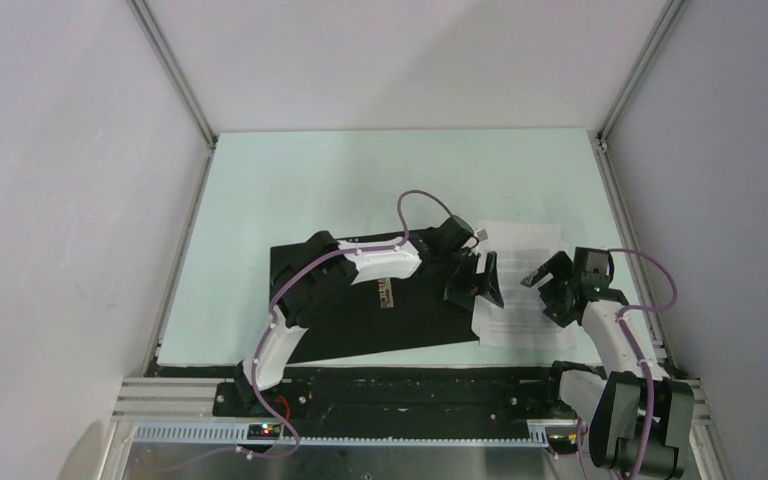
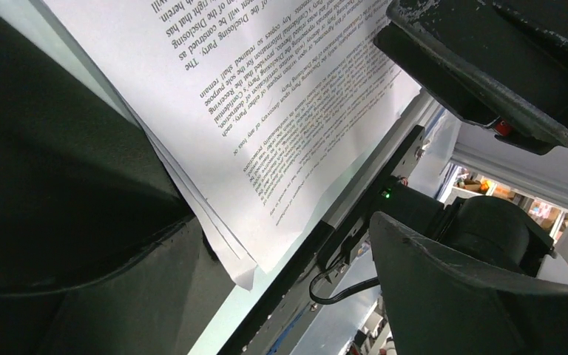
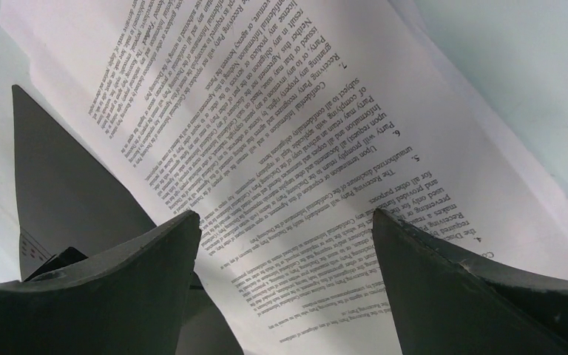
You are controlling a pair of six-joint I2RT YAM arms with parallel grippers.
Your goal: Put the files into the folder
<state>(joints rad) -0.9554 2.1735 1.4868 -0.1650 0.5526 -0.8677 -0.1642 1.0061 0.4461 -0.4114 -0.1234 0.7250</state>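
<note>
The files [image 1: 525, 245], white sheets dense with black print, lie flat on the table right of centre. Their left edge meets the open folder [image 1: 360, 325], which lies flat with its black inside up and a metal clip [image 1: 387, 292] near its middle. My left gripper [image 1: 475, 283] is low at that seam, open. In the left wrist view its jaws stand wide either side of the files' [image 2: 266, 89] near corner. My right gripper [image 1: 550, 290] hovers open over the files' right half, and the printed files [image 3: 281, 133] fill the gap between its fingers [image 3: 140, 281].
The pale green table is boxed in by white walls and aluminium posts [image 1: 175, 70]. A black rail [image 1: 410, 385] and the arm bases run along the near edge, just below the folder and files. The right arm's base [image 2: 488, 229] stands at the near right corner.
</note>
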